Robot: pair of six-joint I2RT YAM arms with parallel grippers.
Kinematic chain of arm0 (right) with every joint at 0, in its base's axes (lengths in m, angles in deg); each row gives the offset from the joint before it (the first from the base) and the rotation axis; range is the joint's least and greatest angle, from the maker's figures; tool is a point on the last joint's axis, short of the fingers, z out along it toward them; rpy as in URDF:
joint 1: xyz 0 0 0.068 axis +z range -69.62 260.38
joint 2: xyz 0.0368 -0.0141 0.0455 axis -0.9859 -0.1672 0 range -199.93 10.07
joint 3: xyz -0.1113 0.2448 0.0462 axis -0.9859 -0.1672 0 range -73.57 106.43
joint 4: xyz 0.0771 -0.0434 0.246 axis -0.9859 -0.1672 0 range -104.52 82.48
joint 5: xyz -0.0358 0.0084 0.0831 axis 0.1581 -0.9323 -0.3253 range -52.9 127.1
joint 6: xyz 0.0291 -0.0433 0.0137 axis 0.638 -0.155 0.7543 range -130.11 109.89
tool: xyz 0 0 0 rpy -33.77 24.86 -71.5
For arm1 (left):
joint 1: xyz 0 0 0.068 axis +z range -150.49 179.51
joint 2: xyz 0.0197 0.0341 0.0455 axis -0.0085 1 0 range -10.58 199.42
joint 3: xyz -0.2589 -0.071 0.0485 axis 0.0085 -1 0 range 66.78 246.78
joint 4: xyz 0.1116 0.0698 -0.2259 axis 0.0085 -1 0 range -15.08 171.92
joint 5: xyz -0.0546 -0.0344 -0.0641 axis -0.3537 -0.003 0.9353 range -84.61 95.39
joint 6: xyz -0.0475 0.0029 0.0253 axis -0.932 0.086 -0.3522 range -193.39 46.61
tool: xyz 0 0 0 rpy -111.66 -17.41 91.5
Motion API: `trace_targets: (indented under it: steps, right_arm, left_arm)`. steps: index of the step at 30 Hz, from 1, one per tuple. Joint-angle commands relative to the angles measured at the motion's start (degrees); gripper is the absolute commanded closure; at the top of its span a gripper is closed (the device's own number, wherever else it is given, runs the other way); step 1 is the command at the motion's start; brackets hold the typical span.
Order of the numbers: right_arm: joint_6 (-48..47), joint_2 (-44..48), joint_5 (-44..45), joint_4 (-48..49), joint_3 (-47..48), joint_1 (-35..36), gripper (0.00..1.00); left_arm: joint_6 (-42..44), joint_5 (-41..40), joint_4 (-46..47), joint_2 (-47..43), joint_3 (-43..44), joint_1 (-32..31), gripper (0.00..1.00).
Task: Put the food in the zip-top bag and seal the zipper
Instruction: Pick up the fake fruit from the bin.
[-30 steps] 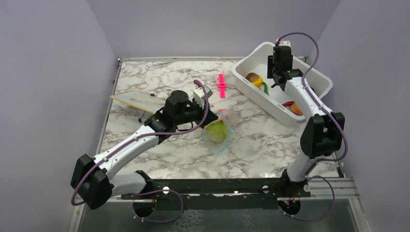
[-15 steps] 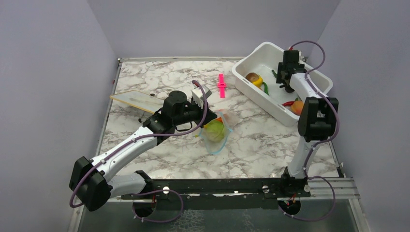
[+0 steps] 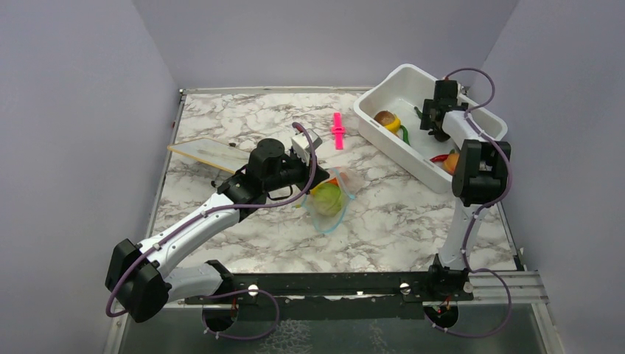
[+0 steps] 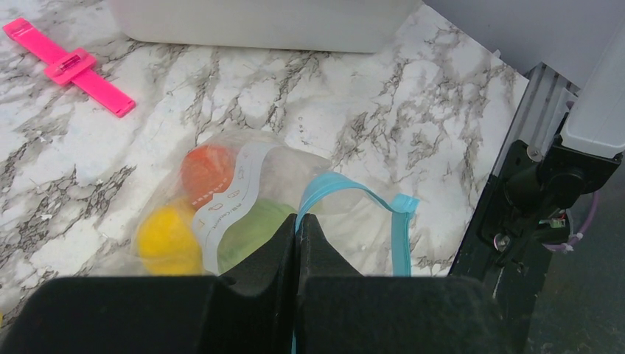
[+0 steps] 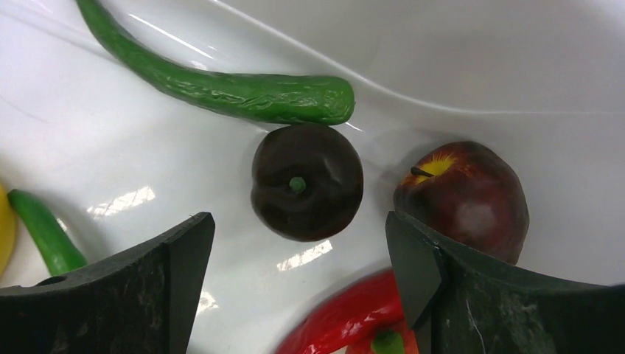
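Marble table | zip-top bag lies mid-table, green, yellow and orange food inside | zipper pinched in closed left tool | right tool spread wide around dark brown piece in white tub

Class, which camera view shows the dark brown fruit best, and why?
Right wrist: the dark brown fruit sits centred, stem visible, between the right gripper's open fingers. Top external hides it behind that arm; left wrist shows only the tub, from outside.
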Motion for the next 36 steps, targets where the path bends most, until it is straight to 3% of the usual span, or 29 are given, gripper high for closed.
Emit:
trace_targets:
  steps: [1,11,18,36]
  right_arm:
    - [-0.66,-3.17,-2.56,1.73,2.41,-0.77,0.12]
    - [-1.21,-7.05,-2.87,1.64,4.78,-1.59,0.09]
    - [-2.42,-5.75,-3.0,2.27,3.7,-1.66,0.28]
    - [0.97,2.74,-6.2,0.74,-0.76,-1.59,0.5]
  left_arm:
    - [0.93,-1.7,0.72,-0.83,-0.09,0.06,1.0]
    - [1.01,-1.77,0.71,-0.2,-0.02,0.06,1.0]
    - [0.87,-1.71,0.76,-0.27,0.02,0.06,1.0]
    - [0.14,-1.45,0.95,-0.17,-0.14,0.04,1.0]
